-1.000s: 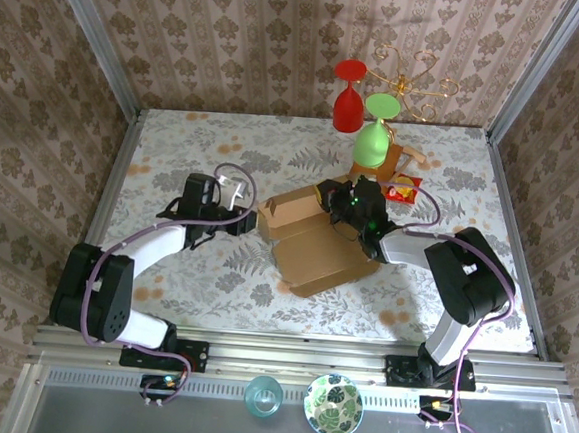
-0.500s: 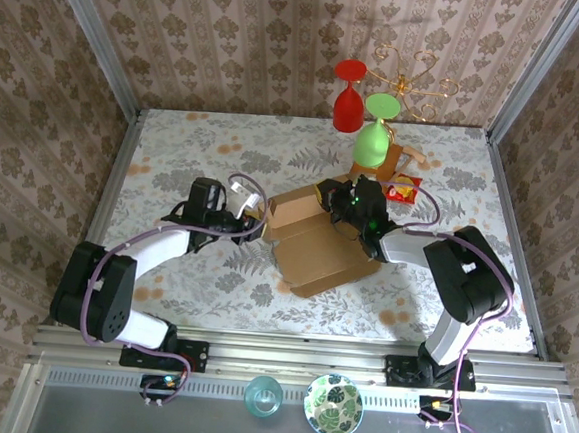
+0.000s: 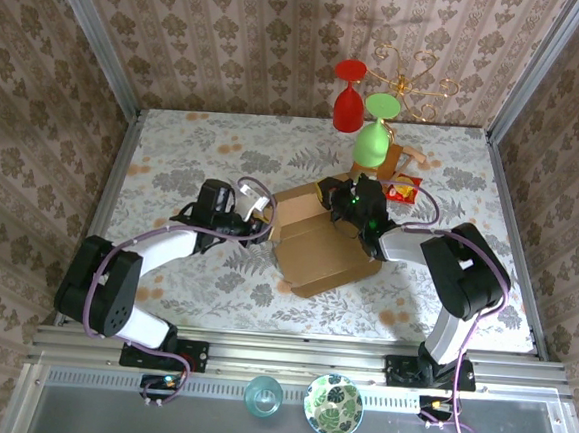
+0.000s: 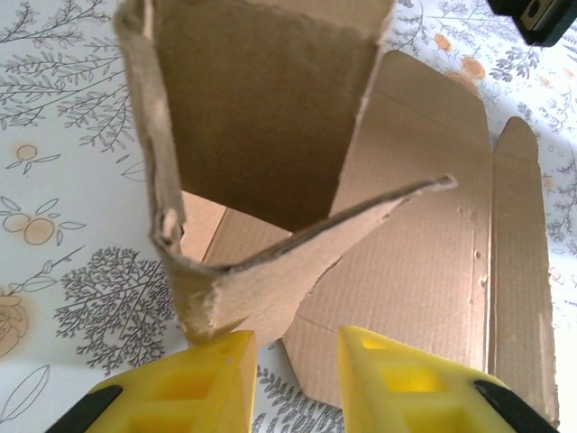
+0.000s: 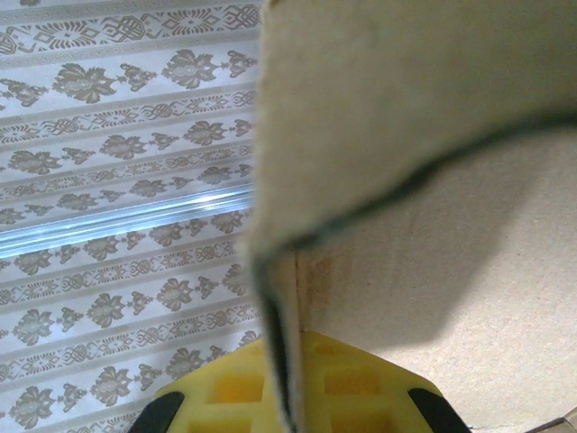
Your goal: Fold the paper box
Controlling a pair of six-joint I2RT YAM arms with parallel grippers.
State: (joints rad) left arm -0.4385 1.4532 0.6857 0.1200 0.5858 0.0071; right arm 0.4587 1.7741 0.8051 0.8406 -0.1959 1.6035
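Take the green glass (image 3: 374, 138) as your mark. The box (image 3: 321, 259) lies on the table (image 3: 194, 149) just on the near side of that glass and a little to its left. Its wide flat panel is spread toward you, and a rear wall and a left flap stand up.

Your right gripper (image 3: 331, 200) is the one closer to the glass, just nearward and left of it, at the box's rear wall. In the right wrist view its jaws are closed on that wall. The cardboard edge runs down between the yellow fingers (image 5: 361, 388), with yellow showing on both sides of it and wallpaper (image 5: 117, 180) beyond.

Your left gripper (image 3: 265, 218) is farther left of the glass, at the box's left end. In the left wrist view its two fingers (image 4: 194, 383) stand apart, with bare table and flat cardboard showing in the gap. That pincer is open and holds nothing. The bent lower corner of the raised flap comes down right at the tip of the left-hand finger; you cannot tell whether they touch. Above it the flap stands upright and folded into a V.

A red glass (image 3: 349, 99) hangs just behind and left of the green one. A red packet (image 3: 402, 191) lies on the table near the green glass, nearward and to its right.
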